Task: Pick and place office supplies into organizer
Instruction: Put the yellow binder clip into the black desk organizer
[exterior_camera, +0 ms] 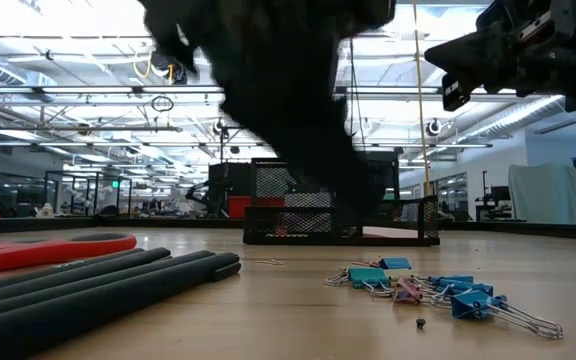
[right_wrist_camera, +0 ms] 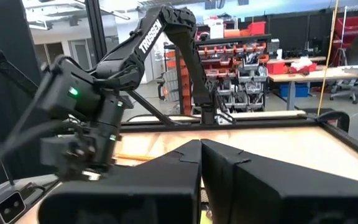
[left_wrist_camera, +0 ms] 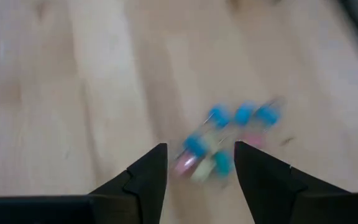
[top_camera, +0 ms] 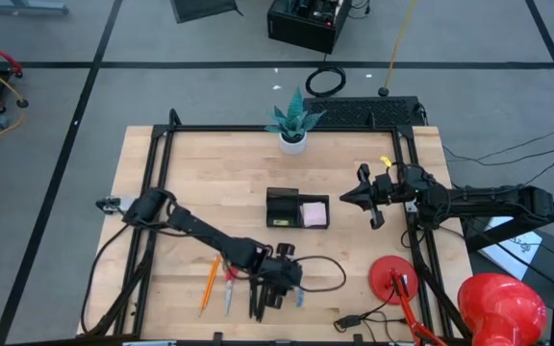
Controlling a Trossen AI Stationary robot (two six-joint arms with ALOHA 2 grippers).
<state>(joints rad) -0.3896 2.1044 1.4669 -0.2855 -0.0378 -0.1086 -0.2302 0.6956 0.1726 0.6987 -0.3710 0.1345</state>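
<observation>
High view near edge: left gripper hangs over the small clips, fingers apart with nothing between them; left wrist view puts the blue and pink clips just beyond its fingertips, loose on the wood. Left of them lie the black pens, orange pencil and red-handled scissors, all on the table, not yet stowed. Mid-table sits the organizer, pink sticky-note pad apparently in its right compartment, though the view is too coarse to be sure. So maybe one item done, most left. Right gripper hovers right of the organizer, fingers pressed together, empty. Red round-based object near right. Far edge: white plant pot. Light wooden table in a black frame, grey floor, open workshop behind.
</observation>
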